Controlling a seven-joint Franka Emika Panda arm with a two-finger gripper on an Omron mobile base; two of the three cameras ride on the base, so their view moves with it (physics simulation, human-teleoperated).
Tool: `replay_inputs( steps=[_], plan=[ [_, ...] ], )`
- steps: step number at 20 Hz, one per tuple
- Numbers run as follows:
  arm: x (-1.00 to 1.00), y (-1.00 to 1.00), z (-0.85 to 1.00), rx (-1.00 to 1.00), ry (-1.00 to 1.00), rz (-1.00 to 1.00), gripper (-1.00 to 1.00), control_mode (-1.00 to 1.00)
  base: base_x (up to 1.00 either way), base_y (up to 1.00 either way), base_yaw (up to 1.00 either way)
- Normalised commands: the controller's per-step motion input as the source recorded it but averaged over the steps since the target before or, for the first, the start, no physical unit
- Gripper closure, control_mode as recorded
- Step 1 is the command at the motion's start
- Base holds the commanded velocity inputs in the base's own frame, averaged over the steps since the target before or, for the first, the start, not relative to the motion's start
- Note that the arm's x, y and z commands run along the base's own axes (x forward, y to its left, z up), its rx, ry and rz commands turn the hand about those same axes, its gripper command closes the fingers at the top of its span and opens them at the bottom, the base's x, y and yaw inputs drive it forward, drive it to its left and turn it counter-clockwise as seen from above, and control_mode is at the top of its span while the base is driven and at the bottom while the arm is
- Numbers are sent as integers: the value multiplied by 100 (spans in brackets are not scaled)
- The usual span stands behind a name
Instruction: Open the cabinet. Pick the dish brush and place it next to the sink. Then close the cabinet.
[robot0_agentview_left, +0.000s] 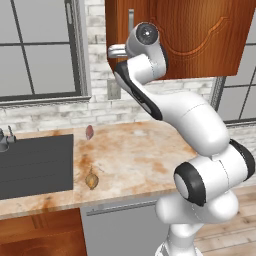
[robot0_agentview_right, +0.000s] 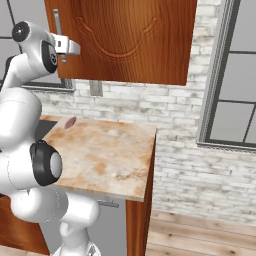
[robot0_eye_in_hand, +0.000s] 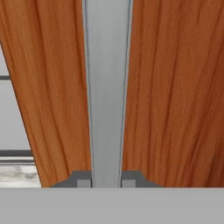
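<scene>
Now my pincer (robot0_eye_in_hand: 106, 183) is clenched on the cabinet handle (robot0_eye_in_hand: 107, 87).
The bar is stiff, smooth metal, maybe slippery, so I hold it squarely; the wooden cabinet (robot0_agentview_left: 200, 35), shut above the counter (robot0_agentview_left: 135, 160), looks heavy but should swing easily on its hinges.

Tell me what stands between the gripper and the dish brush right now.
The closed cabinet door. The gripper is shut on the door's silver handle, so no gap is open yet and nothing inside can be seen. The door has to swing out before the brush can be reached.
</scene>
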Motion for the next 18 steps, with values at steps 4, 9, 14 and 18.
replay_inputs(
  steps=[4,9,14,18],
  plan=[
    [0,-44,0,0,0,0,100,-100,0,0,0],
    [-5,-46,0,3,0,0,100,-100,0,0,0],
    [-23,-42,0,7,0,0,100,-100,0,0,0],
    [-33,-47,0,9,-1,0,100,-100,0,0,0]
  ],
)
